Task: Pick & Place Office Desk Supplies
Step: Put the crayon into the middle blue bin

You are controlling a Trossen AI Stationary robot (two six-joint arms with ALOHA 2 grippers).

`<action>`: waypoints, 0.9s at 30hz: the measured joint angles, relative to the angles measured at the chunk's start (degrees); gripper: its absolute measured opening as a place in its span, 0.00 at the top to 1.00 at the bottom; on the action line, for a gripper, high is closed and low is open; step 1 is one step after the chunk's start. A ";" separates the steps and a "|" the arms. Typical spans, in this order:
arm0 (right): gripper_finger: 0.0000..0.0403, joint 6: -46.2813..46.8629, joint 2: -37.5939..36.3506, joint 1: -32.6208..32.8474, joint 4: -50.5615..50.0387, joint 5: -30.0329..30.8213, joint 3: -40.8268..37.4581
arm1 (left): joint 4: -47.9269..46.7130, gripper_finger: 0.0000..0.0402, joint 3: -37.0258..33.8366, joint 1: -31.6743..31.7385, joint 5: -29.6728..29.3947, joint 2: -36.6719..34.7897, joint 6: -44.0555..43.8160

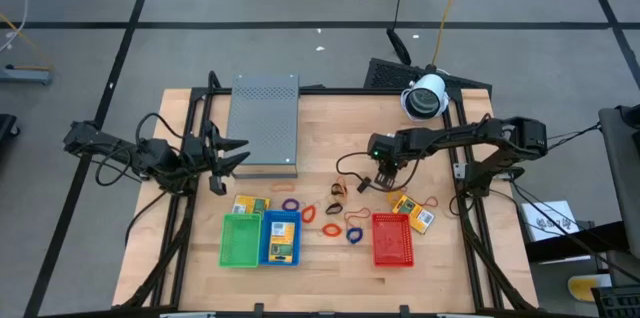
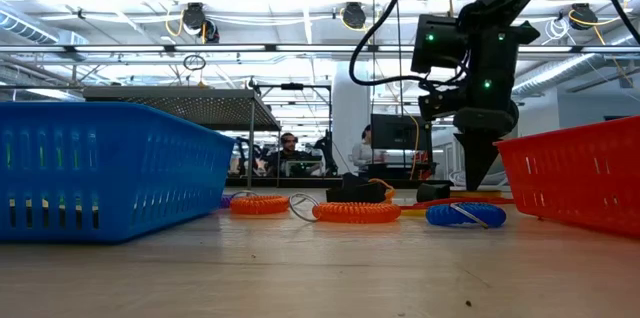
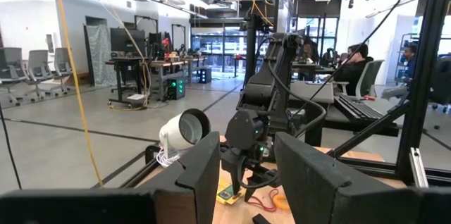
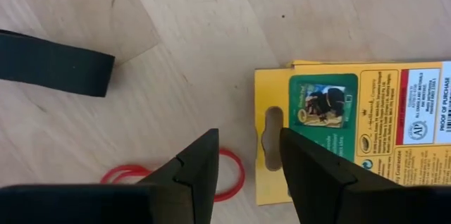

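Note:
My right gripper (image 1: 384,180) hangs open over the wood table, fingers pointing steeply down, a little above the surface in the low view (image 2: 478,176). Its wrist view shows the fingertips (image 4: 246,143) standing over the hang-hole end of a yellow packet (image 4: 352,132) and a thin red rubber-band loop (image 4: 227,175), both lying flat and untouched. More loops lie mid-table: red (image 1: 308,213), orange (image 1: 328,228), blue (image 1: 355,235), purple (image 1: 291,204). A second packet (image 1: 250,204) lies near the green bin. My left gripper (image 1: 244,154) waits open at the left, raised, holding nothing (image 3: 246,153).
Green (image 1: 228,254), blue (image 1: 266,220) and red (image 1: 392,255) bins stand in a row along the near side. A grey perforated box (image 1: 265,123) sits at the far left. A black strap (image 4: 53,62) lies near the right gripper. A white camera (image 1: 426,96) stands at the far edge.

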 joint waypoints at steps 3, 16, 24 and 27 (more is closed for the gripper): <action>0.65 0.02 0.00 -0.69 -0.01 0.01 0.00 | 0.00 0.64 0.00 0.00 0.00 0.00 0.00; 0.65 0.13 0.22 -2.98 3.80 -5.06 -2.76 | 0.19 0.64 0.00 -0.14 0.00 -0.04 -0.17; 0.65 0.96 0.24 -3.05 4.38 -5.88 -3.96 | 0.67 0.64 0.00 -1.46 0.00 -0.10 0.30; 0.65 1.14 0.25 -3.05 4.92 -5.95 -4.02 | 0.68 0.64 0.00 -1.68 0.00 -0.42 0.87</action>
